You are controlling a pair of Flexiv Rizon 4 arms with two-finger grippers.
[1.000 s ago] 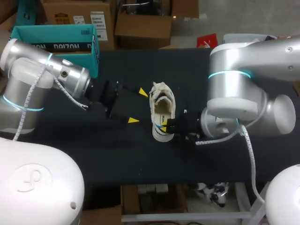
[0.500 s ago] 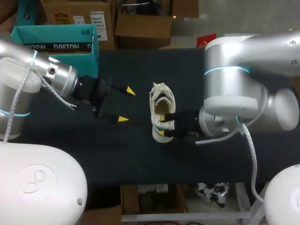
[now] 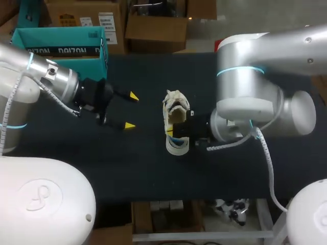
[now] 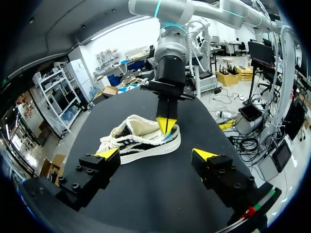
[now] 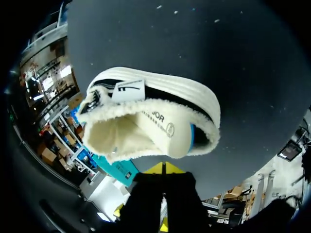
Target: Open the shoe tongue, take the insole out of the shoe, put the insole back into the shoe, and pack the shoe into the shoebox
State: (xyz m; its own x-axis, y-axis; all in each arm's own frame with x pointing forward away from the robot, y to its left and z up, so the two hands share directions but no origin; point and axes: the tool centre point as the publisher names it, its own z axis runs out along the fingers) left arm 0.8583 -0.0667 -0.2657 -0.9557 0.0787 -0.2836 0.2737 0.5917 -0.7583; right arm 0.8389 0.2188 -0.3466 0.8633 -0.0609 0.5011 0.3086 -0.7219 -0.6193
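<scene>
The shoe [image 3: 176,118] is laid 12-to-6 on the table [image 3: 153,173], its heel [image 3: 177,146] met from 3 o'clock by the clenched right hand [image 3: 172,133], the released left hand [image 3: 132,110] well off at 9.

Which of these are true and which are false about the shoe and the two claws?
1. The left claw is open. True.
2. The shoe sits inside the teal shoebox. False: it stands on the black table, outside the box.
3. The right claw is at the shoe's heel. True.
4. The left claw is touching the shoe. False: it is apart from the shoe, with bare table between them.
</scene>
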